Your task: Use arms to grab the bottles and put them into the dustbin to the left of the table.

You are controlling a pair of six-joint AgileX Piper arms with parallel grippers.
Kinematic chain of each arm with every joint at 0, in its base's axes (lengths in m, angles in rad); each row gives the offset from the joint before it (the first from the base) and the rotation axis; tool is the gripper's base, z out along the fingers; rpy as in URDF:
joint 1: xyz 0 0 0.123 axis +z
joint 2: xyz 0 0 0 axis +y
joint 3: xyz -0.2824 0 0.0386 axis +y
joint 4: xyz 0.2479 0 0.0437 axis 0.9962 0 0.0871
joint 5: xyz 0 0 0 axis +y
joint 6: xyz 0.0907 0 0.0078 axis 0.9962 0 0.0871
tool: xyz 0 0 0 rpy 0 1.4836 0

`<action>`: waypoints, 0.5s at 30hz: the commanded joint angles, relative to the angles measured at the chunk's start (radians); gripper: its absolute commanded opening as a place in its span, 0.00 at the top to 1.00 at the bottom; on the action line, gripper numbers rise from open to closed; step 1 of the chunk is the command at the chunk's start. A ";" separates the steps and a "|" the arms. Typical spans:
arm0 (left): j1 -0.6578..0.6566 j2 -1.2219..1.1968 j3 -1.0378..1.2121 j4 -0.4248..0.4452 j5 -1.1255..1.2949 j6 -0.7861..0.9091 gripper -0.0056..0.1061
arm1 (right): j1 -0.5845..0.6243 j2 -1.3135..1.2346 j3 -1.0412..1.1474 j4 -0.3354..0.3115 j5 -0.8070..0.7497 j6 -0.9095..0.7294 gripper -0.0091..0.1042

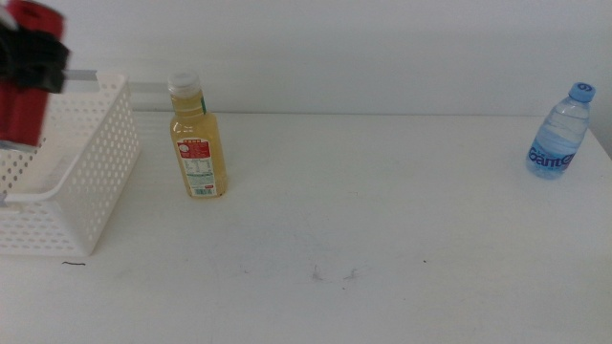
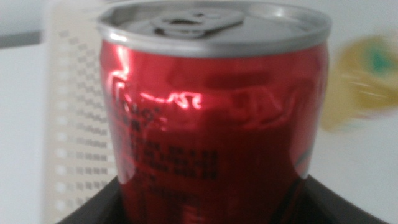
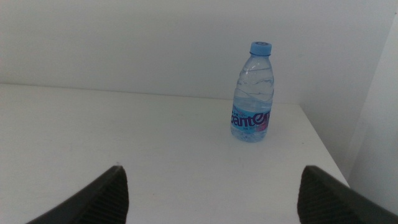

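My left gripper (image 1: 32, 65) hangs at the far left of the middle view, shut on a red drink can (image 1: 23, 113) that it holds above the white perforated dustbin (image 1: 91, 177). The can (image 2: 211, 124) fills the left wrist view, with the dark jaws pressed against its lower sides. A yellow-juice bottle (image 1: 197, 143) with a white cap stands upright just right of the dustbin. A small clear water bottle (image 1: 561, 134) with a blue cap stands near the table's far right corner. In the right wrist view my right gripper (image 3: 217, 199) is open, well short of the water bottle (image 3: 252, 93).
The white table (image 1: 382, 210) has faint dark scuff marks near its front. Its right edge (image 3: 323, 143) runs close beside the water bottle. A white wall backs the table. The dustbin wall (image 2: 71, 124) shows behind the can.
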 commanded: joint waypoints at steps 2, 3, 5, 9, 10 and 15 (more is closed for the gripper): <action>0.086 0.123 -0.116 -0.049 0.009 0.057 0.80 | -0.009 -0.005 0.004 -0.007 -0.006 -0.005 0.12; 0.099 0.164 -0.137 -0.050 0.005 0.064 0.80 | -0.009 -0.005 0.004 -0.007 -0.006 -0.005 0.12; 0.119 0.241 -0.166 -0.047 -0.010 0.078 0.80 | -0.009 -0.005 0.004 -0.007 -0.006 -0.005 0.12; 0.134 0.361 -0.181 -0.012 -0.052 0.078 0.80 | -0.009 -0.005 0.004 -0.007 -0.006 -0.005 0.12; 0.134 0.383 -0.181 -0.004 -0.061 0.078 0.80 | -0.009 -0.005 0.004 -0.007 -0.006 -0.005 0.12; 0.134 0.461 -0.181 0.047 -0.078 0.043 0.66 | -0.009 -0.005 0.004 -0.007 -0.006 -0.005 0.12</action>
